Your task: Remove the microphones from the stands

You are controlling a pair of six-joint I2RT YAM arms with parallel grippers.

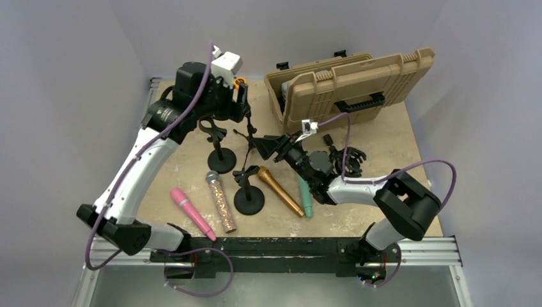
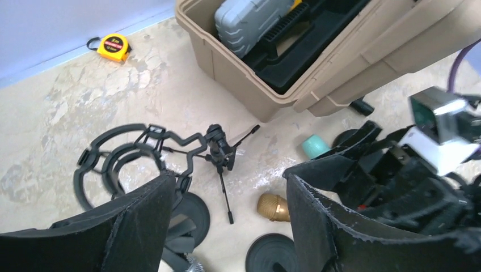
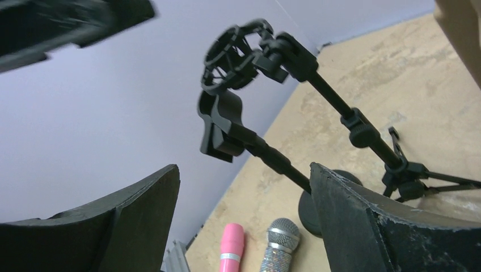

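Several microphones lie flat on the table: pink (image 1: 192, 213), silver glitter (image 1: 220, 200), gold (image 1: 280, 190) and teal (image 1: 305, 195). Two black round-base stands (image 1: 249, 199) (image 1: 222, 160) and a tripod stand (image 1: 252, 137) rise behind them. Their holders show no microphone: the clip (image 3: 221, 122) and the shock mount (image 3: 235, 54) are both bare. My left gripper (image 1: 243, 105) hangs open above the tripod (image 2: 221, 153), with the gold microphone's head (image 2: 273, 207) below it. My right gripper (image 1: 271, 144) is open beside the stands, nothing between its fingers (image 3: 340, 215).
An open tan case (image 1: 348, 86) holding a grey box stands at the back right. A yellow tape measure (image 2: 113, 47) lies by the back wall. My two grippers are close together over the stands.
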